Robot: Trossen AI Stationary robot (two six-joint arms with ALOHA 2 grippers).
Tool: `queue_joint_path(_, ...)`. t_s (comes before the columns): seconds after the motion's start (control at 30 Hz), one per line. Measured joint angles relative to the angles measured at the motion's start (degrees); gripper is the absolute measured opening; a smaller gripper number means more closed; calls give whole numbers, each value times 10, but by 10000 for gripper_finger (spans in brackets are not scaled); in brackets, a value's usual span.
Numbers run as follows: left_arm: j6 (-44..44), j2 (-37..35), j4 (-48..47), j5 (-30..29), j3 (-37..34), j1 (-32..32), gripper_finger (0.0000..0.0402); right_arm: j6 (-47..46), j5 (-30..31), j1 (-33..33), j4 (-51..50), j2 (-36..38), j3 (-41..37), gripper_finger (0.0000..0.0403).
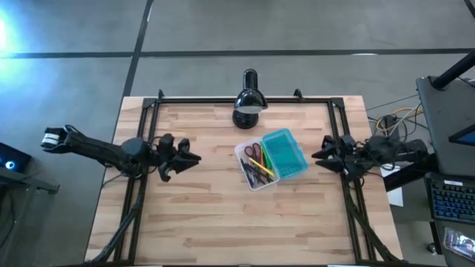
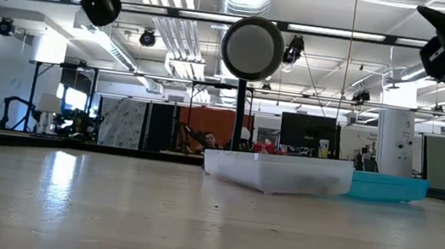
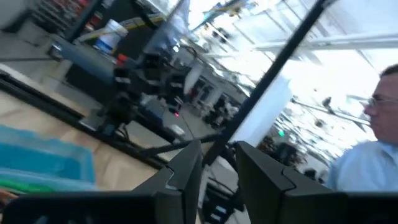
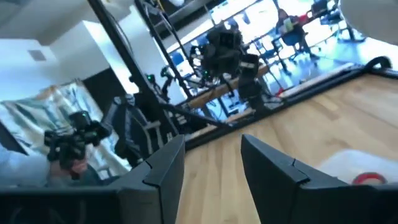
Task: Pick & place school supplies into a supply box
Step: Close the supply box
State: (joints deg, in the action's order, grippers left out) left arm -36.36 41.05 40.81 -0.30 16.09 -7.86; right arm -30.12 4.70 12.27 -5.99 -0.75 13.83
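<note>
Filling the foreground: a bare wooden desk point(image 1: 223, 215), slatted, with a black frame running along its edges. Sitting near the desk's middle, a little toward the right arm's side: the supply box point(image 1: 272, 159), lying open, its clear tray point(image 1: 252, 167) beside its teal-blue lid point(image 1: 285, 153) folded flat on the wood. Standing at the far edge behind the box: a black desk lamp point(image 1: 249, 100), shade facing down. Hovering above the desk's left side, well apart from the box: the left claw point(image 1: 191, 157), fingers parted by a narrow gap in the left wrist view point(image 3: 219, 180), gripping nothing. Hovering at the desk's right edge, near the lid but not touching it: the right claw point(image 1: 318, 156), fingers standing apart in the right wrist view point(image 4: 212, 177), likewise empty. Lying inside the tray: red-handled scissors point(image 1: 254, 152) toward the lamp end, and next to them a bundle of pens and markers point(image 1: 260, 170) showing black, orange, green and yellow. Showing in the room beyond the desk, in the left wrist view: a person point(image 3: 373, 155) in a light shirt.
</note>
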Motion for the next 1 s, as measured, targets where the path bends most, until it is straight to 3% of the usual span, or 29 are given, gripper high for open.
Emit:
queue_joint_path(0.13,4,-14,13,-31,-26,4,85,-10,-2,-3,54,8,-37,144)
queue_joint_path(0.3,-3,-26,14,-63,-62,6,85,-1,2,-13,224,5,-128,145)
queue_joint_path(0.53,6,-37,7,-73,-100,7,85,-1,43,-29,153,7,-133,147)
queue_joint_path(0.73,4,-36,-3,-73,-134,7,85,3,44,-30,81,-1,-133,140)
queue_joint_path(1.0,3,-36,-56,-73,-155,7,85,3,44,-29,79,-12,-133,142)
